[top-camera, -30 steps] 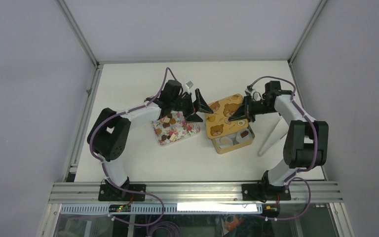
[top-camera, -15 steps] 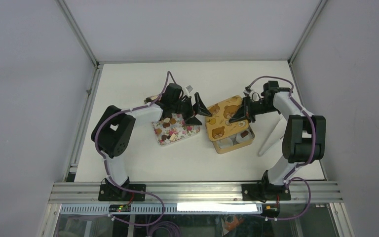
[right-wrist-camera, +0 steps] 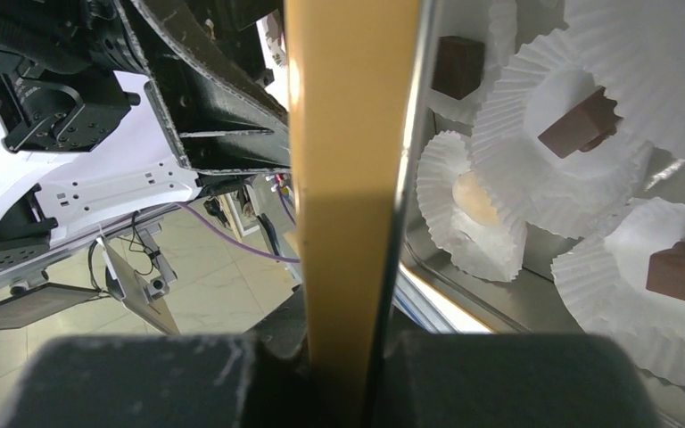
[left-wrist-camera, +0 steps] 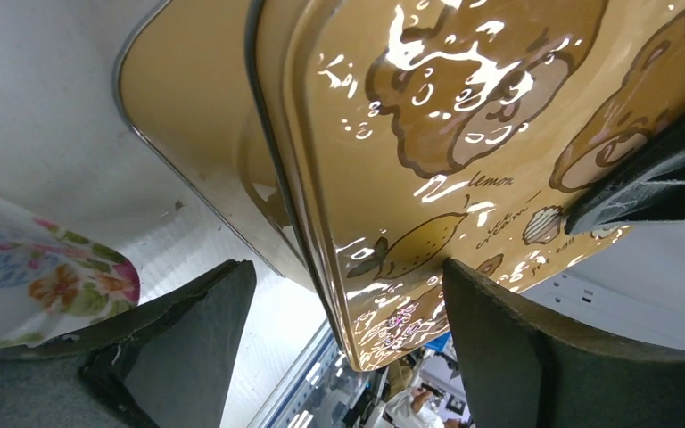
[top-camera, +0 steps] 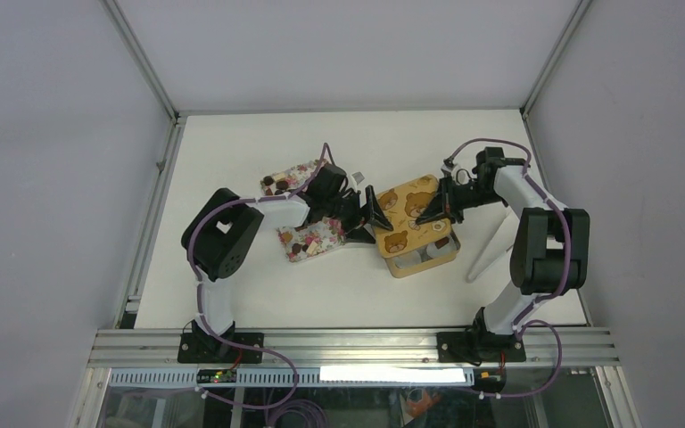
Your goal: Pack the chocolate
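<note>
Chocolate pieces (right-wrist-camera: 580, 125) sit in white paper cups (right-wrist-camera: 508, 223) inside the open tin (top-camera: 421, 257), some dark, one tan (right-wrist-camera: 474, 198). More chocolate (top-camera: 300, 239) lies on the floral tray (top-camera: 321, 237). The bear-printed lid (top-camera: 408, 212) rests tilted over the tin. My right gripper (right-wrist-camera: 348, 357) is shut on the lid's right edge (right-wrist-camera: 352, 178). My left gripper (left-wrist-camera: 348, 348) is open and straddles the lid's left edge (left-wrist-camera: 383, 294). Its right finger (left-wrist-camera: 544, 357) is against the printed face, and its left finger (left-wrist-camera: 187, 339) stands apart below.
A second floral tray (top-camera: 287, 178) with dark pieces lies behind the left arm. A white strip (top-camera: 491, 250) lies on the table right of the tin. The tin's outer wall (left-wrist-camera: 187, 107) is close to my left fingers.
My left gripper has come down to the lid's left edge and its jaws have narrowed a little. The far floral tray is now uncovered. My right gripper has kept its hold.
</note>
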Robot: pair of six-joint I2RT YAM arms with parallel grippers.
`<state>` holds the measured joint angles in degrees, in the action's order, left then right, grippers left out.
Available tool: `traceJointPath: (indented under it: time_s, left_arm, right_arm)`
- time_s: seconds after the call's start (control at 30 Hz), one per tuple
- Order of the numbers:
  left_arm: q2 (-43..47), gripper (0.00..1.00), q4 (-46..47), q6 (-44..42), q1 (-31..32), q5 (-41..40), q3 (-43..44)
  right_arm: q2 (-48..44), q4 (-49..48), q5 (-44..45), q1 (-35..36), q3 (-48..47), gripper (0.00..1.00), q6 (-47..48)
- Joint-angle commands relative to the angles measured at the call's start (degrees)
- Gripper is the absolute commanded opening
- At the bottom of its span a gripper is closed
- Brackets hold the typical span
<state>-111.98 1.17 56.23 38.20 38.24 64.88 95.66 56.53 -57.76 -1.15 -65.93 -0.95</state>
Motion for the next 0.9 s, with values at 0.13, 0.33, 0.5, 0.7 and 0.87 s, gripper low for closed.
traceJointPath:
  time_s: [0.13, 0.33, 0.5, 0.7, 0.87]
  left_arm:
    - [0.5, 0.77, 2.2, 0.2, 0.5, 1.3, 1.8]
    - [0.1, 0.71, 2.2, 0.5, 0.9, 2.1, 2.4]
    - [-0.4, 0.65, 2.2, 0.4, 1.3, 2.1, 2.8]
    - [-1.5, 0.64, 2.3, 0.3, 1.4, 2.4, 3.3]
    - [-1.8, 0.63, 2.3, 0.5, 1.5, 2.4, 3.5]
  right_arm:
    - [-0.3, 1.9, 7.4, 0.1, -0.9, 0.1, -0.7]
    - [-0.5, 2.0, 9.7, 0.2, -0.8, 0.19, -1.5]
    - [-0.9, 1.8, 11.2, 0.3, -0.8, 0.23, -2.2]
    - [-2.3, 1.3, 11.8, 0.3, -0.1, 0.24, -2.8]
    - [-4.9, -0.7, 11.3, 0.4, 1.8, 0.04, -4.5]
